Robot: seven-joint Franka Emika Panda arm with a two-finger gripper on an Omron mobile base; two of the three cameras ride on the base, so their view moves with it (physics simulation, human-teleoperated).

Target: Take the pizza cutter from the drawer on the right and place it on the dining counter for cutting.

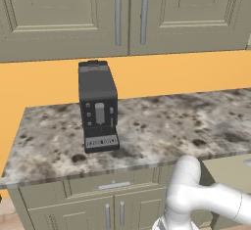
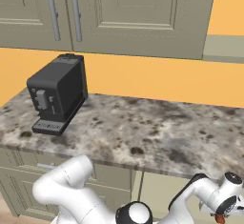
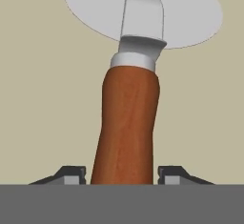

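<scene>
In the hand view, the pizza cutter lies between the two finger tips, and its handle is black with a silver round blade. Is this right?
Not quite. The handle is reddish-brown wood, not black; the hand view shows it. The rest holds: the pizza cutter lies between the finger tips of the gripper, and its round blade is silver.

The pizza cutter (image 3: 129, 118) has its blade cut off at the frame's top. Its handle end is hidden at the bottom, between the fingertips (image 3: 71, 174).
</scene>
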